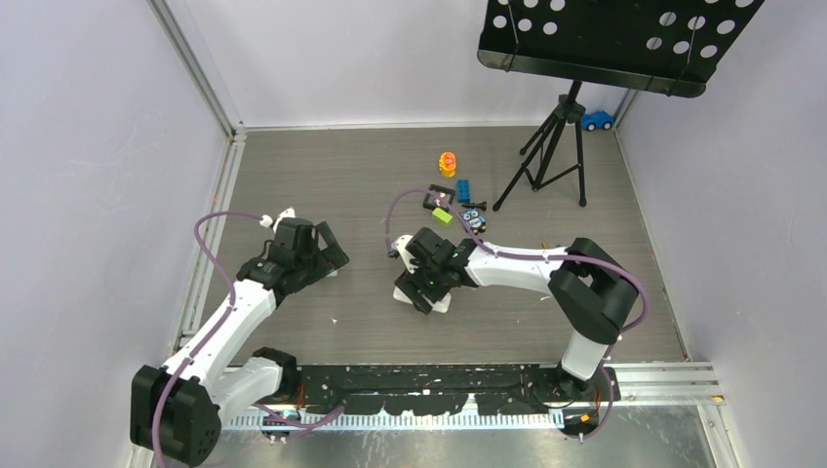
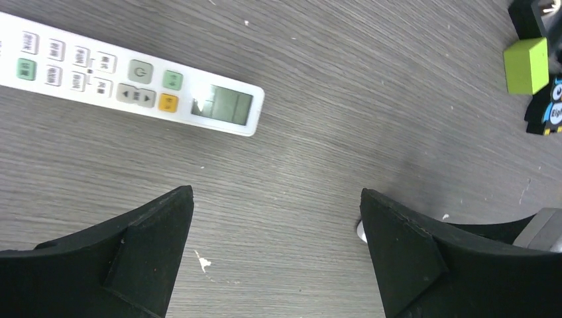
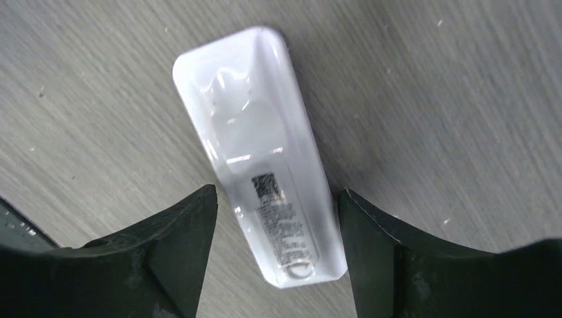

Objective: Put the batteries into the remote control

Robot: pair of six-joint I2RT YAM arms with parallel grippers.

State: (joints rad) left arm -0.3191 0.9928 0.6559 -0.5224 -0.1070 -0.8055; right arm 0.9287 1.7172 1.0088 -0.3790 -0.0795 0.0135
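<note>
The remote control [image 2: 132,83] lies face up on the grey floor, with its pale display and grey buttons showing at the upper left of the left wrist view. My left gripper [image 2: 277,192] [image 1: 330,249] hangs open below it over bare floor, holding nothing. In the right wrist view a second white remote [image 3: 265,165] lies back up, its printed label showing. My right gripper [image 3: 278,191] [image 1: 421,285] is open and straddles its near end, with a clear gap on the left side. The batteries are out of view.
A green cube [image 2: 527,65] and an owl figure [image 2: 550,109] lie to the right of the left gripper. Behind the right arm are an orange toy [image 1: 448,163], a blue brick [image 1: 464,188], a tripod stand [image 1: 556,146] and a blue car [image 1: 597,120]. Walls enclose three sides.
</note>
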